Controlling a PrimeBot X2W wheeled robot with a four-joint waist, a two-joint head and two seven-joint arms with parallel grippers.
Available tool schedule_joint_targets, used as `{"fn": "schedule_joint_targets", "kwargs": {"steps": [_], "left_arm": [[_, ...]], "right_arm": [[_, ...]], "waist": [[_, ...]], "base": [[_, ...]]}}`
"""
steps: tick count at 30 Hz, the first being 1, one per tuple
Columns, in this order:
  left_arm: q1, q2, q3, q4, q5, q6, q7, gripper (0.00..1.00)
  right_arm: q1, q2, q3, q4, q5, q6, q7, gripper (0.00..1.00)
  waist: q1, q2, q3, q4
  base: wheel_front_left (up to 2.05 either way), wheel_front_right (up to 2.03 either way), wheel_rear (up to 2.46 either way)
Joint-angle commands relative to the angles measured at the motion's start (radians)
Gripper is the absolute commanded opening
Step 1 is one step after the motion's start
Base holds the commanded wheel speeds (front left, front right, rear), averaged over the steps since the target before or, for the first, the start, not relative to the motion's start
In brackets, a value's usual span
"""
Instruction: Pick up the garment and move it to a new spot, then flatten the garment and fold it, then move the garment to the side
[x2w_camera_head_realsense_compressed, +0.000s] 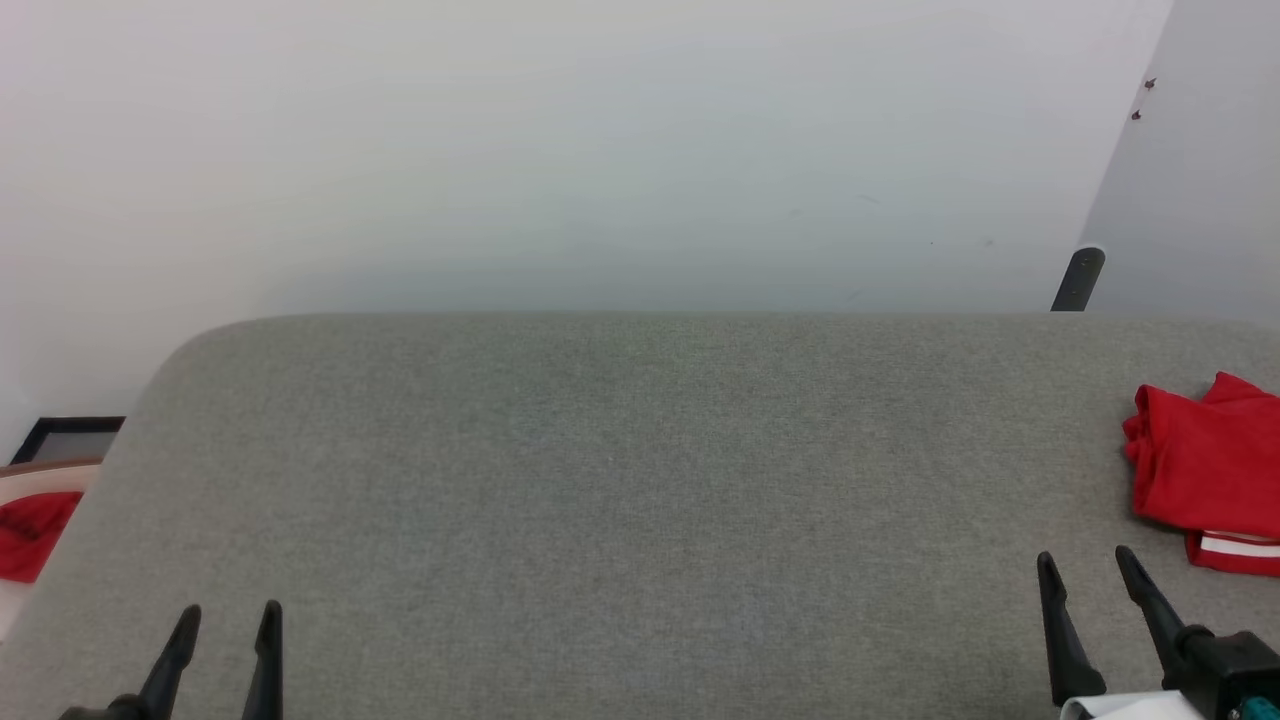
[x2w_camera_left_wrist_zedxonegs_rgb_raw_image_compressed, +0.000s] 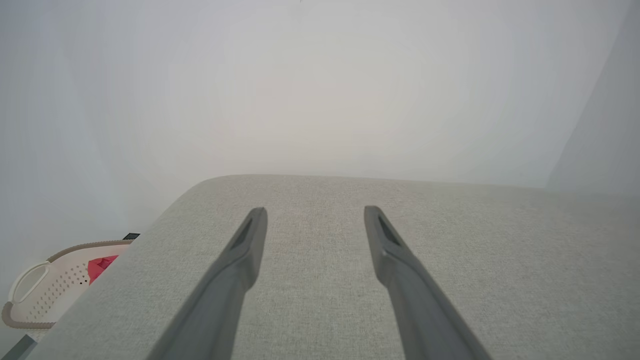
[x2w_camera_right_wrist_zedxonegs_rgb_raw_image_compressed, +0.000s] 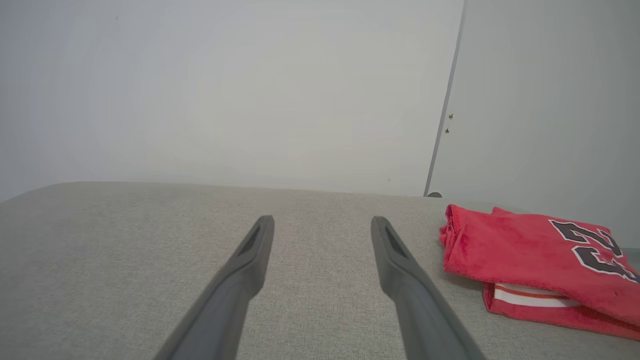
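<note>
At the bottom of the head view the left gripper (x2w_camera_head_realsense_compressed: 230, 618) sits in the lower left corner and the right gripper (x2w_camera_head_realsense_compressed: 1085, 565) in the lower right. Both have their fingers spread wide with nothing between them, tips hovering over the grey padded surface (x2w_camera_head_realsense_compressed: 620, 470). Each wrist view shows the same thing: two parted fingers with bare grey fabric between.

Just past the right gripper, at the right edge of the frame, the garment (x2w_camera_head_realsense_compressed: 1205, 465) lies on the surface as a compact folded bundle. It is red, with a strip of white-and-red trim showing at its lower edge. In the right wrist view the garment (x2w_camera_right_wrist_zedxonegs_rgb_raw_image_compressed: 530, 250) sits at the right, with part of the dark number visible on top. Folded and set off to one side, it suggests the last step, moving it aside, is done or nearly so. If any move remains, it calls only for the right gripper to reach right and nudge or regrip the bundle without spoiling the fold.

Further off, at the lower left of the left wrist view, a pale perforated basket (x2w_camera_left_wrist_zedxonegs_rgb_raw_image_compressed: 30, 312) stands beside and below the surface's edge. It holds a red cloth (x2w_camera_left_wrist_zedxonegs_rgb_raw_image_compressed: 101, 265).

Beyond is a plain pale wall (x2w_camera_head_realsense_compressed: 600, 150).
</note>
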Motion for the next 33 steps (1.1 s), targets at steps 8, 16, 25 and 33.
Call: {"fn": "schedule_joint_targets", "kwargs": {"steps": [8, 16, 25, 33], "left_arm": [[0.025, 0.019, -0.012, -0.002, -0.011, -0.002, 0.002, 1.0], [0.028, 0.023, -0.019, 0.002, -0.027, -0.002, 0.001, 1.0], [0.026, 0.017, -0.021, 0.018, -0.002, 0.002, 0.0, 0.0], [0.012, -0.026, -0.024, 0.054, -0.093, 0.001, 0.031, 0.0]], "right_arm": [[0.036, 0.02, 0.013, -0.018, -0.009, -0.001, -0.004, 1.0], [0.037, 0.023, 0.016, -0.024, -0.018, -0.001, -0.004, 1.0], [0.031, 0.026, 0.017, -0.011, -0.019, 0.0, 0.002, 0.0], [0.028, 0.033, 0.004, 0.025, 0.088, 0.0, 0.038, 0.0]], "waist": [[0.0, -0.0001, 0.002, -0.004], [0.0, -0.0001, 0.006, -0.009], [0.0, -0.0001, 0.007, -0.011], [0.0, -0.0001, 0.011, -0.012]], "base": [[0.0, 0.0, 0.0], [0.0, 0.0, 0.0], [0.0, 0.0, 0.0], [0.0, 0.0, 0.0]]}}
